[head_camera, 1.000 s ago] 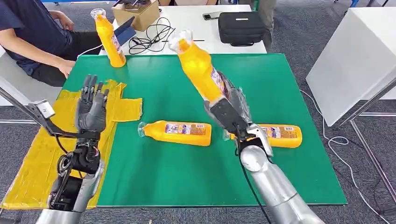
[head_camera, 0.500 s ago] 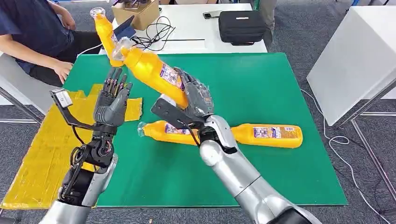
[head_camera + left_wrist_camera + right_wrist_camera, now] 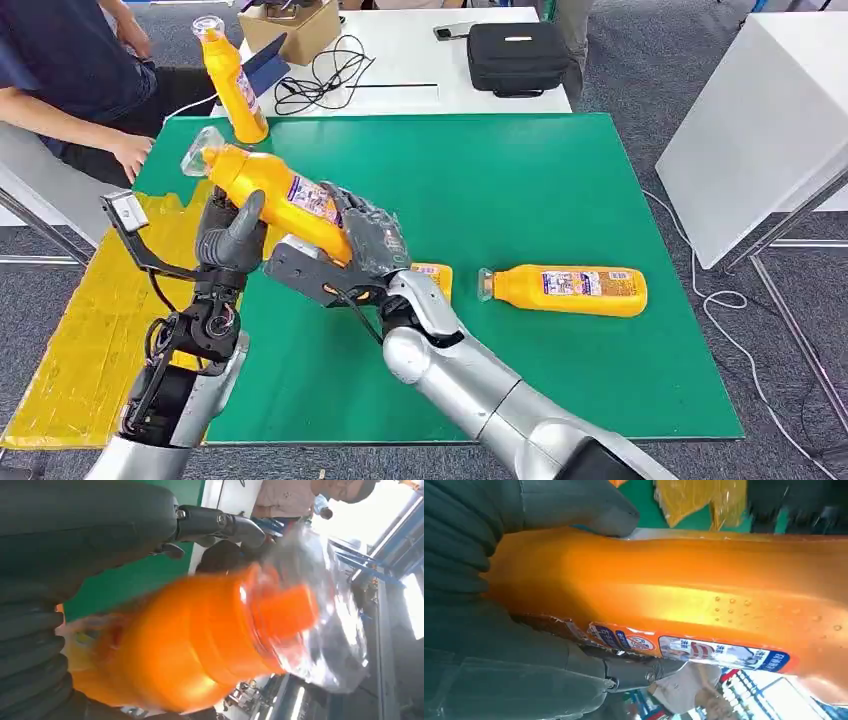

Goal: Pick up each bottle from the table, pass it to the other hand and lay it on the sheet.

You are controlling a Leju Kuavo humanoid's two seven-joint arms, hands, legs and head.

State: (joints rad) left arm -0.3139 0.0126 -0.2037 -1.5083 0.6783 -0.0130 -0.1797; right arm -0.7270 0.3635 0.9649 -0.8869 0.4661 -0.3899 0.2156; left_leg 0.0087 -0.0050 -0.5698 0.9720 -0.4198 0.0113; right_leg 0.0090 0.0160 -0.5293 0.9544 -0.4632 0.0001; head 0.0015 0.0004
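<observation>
My right hand (image 3: pixel 365 238) grips the lower body of an orange bottle (image 3: pixel 275 190) and holds it tilted in the air, its clear cap pointing to the back left. The label shows in the right wrist view on the bottle (image 3: pixel 674 590), with my right hand (image 3: pixel 499 630) wrapped around it. My left hand (image 3: pixel 232 235) is raised against the bottle's upper part, thumb in front and fingers behind. In the left wrist view the bottle (image 3: pixel 200 635) lies by the palm of my left hand (image 3: pixel 75 540), its fingers (image 3: pixel 220 525) still stretched out. The yellow sheet (image 3: pixel 90 320) lies at the left.
A bottle (image 3: pixel 565 290) lies on the green table (image 3: pixel 560 180) at the right. Another bottle (image 3: pixel 435 278) lies half hidden behind my right arm, and a third (image 3: pixel 232 85) stands at the back left. A seated person (image 3: pixel 70 70) rests a hand (image 3: pixel 130 152) near the sheet.
My right arm has swung the bottle leftward and lower, over to my left hand. The left hand rose and moved right until the bottle came between its thumb and fingers.
</observation>
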